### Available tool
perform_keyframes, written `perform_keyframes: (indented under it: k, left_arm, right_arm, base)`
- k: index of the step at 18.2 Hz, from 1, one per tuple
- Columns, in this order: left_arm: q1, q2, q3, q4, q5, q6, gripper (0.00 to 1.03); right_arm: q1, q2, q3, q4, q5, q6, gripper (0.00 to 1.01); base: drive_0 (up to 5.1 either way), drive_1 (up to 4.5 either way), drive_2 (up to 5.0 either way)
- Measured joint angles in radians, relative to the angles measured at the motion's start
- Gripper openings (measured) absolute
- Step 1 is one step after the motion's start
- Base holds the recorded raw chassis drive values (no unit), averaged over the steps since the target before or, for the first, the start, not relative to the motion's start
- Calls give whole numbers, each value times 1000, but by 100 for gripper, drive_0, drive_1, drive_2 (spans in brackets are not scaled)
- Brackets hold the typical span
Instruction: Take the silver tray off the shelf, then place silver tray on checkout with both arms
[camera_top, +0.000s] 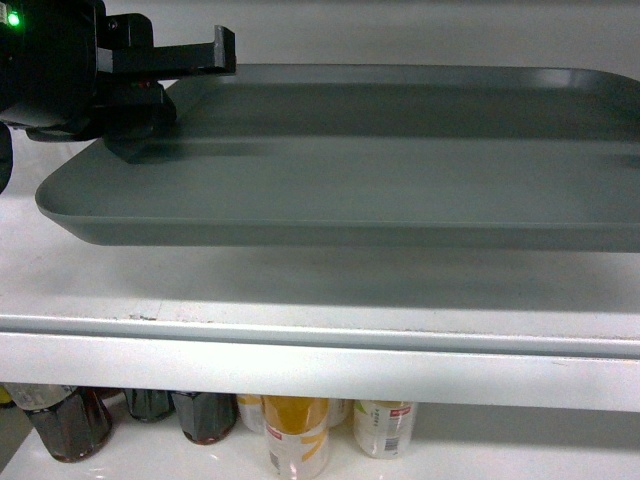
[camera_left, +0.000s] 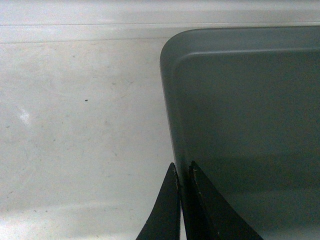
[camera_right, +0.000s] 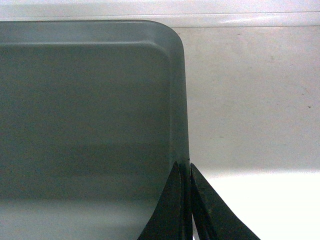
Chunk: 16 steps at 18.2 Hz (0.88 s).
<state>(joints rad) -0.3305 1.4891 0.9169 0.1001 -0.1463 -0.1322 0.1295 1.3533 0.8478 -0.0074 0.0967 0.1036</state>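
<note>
I read no text on the silver tray (camera_top: 380, 170) or the shelf (camera_top: 320, 360). Lower centre of the head view, the white can (camera_top: 384, 428) carries a label with small print, too blurred to read.

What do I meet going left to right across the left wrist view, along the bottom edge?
Bare white shelf → outer finger of the left gripper → rim of the silver tray pinched between the fingers → inner finger, lying over the tray → the tray's grey floor.
</note>
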Motion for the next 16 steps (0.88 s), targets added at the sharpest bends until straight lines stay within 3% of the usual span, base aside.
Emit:
perform_keyframes:
  k: [16]
  left_arm:
    - [0, -1, 0, 0, 0, 0, 3]
  right_arm:
    - [0, 0, 0, 0, -3, 0, 3]
  base:
    - [0, 0, 0]
